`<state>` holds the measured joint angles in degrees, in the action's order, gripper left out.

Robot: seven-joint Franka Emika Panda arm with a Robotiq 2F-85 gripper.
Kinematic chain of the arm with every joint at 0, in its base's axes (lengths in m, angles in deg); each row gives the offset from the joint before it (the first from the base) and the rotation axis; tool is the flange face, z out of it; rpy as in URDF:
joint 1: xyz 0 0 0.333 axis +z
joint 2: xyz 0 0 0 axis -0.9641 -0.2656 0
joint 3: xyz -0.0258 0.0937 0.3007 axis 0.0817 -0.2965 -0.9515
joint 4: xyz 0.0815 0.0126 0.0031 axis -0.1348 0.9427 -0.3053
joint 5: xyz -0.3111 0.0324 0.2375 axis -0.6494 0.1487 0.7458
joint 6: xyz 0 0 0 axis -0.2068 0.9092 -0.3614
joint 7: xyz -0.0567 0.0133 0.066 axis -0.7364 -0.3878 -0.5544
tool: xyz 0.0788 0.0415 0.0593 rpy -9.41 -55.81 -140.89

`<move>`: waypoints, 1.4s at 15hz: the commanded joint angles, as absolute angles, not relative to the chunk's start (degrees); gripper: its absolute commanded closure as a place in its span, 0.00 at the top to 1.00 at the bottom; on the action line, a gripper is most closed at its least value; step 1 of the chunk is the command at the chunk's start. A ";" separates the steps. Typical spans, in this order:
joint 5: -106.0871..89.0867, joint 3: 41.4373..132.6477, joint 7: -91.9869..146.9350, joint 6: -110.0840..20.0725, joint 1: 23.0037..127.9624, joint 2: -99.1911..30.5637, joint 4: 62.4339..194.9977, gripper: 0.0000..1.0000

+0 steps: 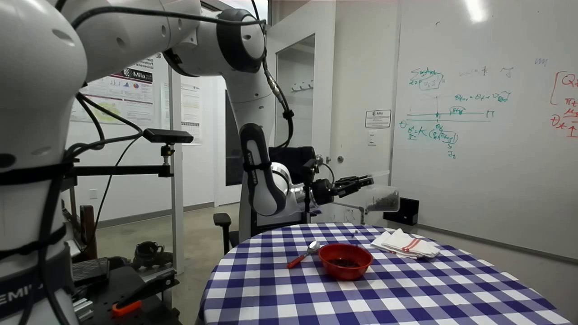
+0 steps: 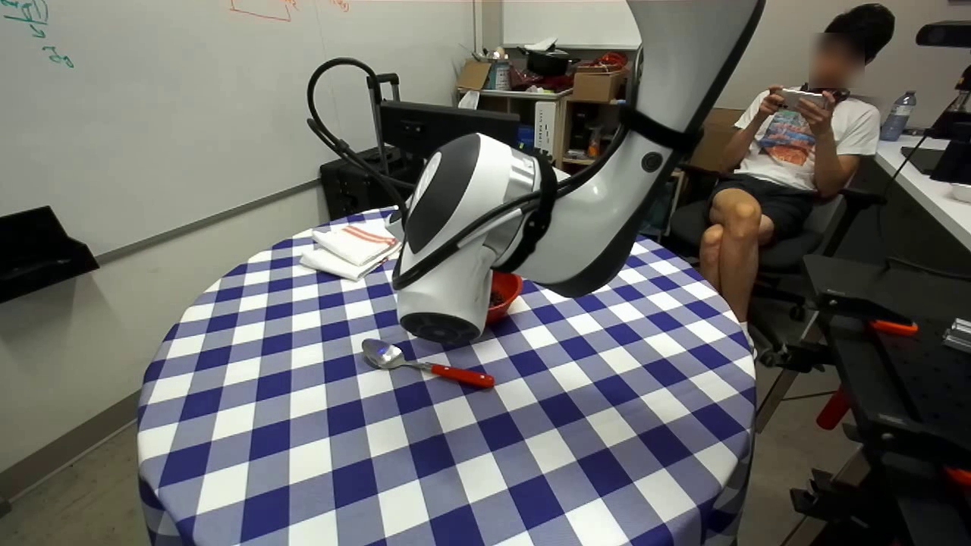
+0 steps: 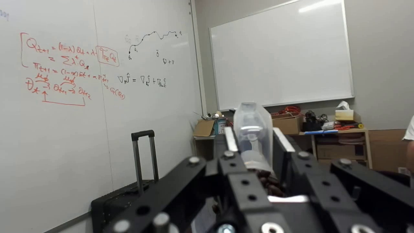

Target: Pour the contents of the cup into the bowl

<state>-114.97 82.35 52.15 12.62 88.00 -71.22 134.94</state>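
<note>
The cup (image 1: pixel 383 198) is clear plastic and held in the air beyond and above the table in an exterior view. It lies tilted, with dark bean-like pieces inside. My gripper (image 1: pixel 366 180) points level and is closed around the cup. In the wrist view the cup (image 3: pixel 254 136) stands between the two fingers of my gripper (image 3: pixel 255 142), with dark brown pieces low between them. The red bowl (image 1: pixel 346 266) sits upright on the table, with dark pieces in its bottom. The arm partly hides the bowl (image 2: pixel 507 292) in an exterior view, and hides gripper and cup there.
A spoon (image 1: pixel 303 255) with a red handle lies beside the bowl on the checked tablecloth (image 1: pixel 280 298). Folded white cloths (image 1: pixel 406 244) lie on the bowl's far side. A whiteboard wall (image 1: pixel 487 180) stands behind the table. A person (image 2: pixel 789 152) sits beyond the table.
</note>
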 commanded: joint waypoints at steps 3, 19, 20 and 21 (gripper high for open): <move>-114.20 81.90 54.43 14.89 87.92 -72.72 132.94 0.07; -88.67 77.05 42.93 12.29 81.10 -75.46 134.81 0.07; -87.76 77.01 42.07 11.90 80.63 -75.60 134.58 0.07; -86.56 76.86 41.16 11.18 79.88 -75.46 134.16 0.07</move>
<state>-89.79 77.83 43.41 12.41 81.92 -75.59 135.49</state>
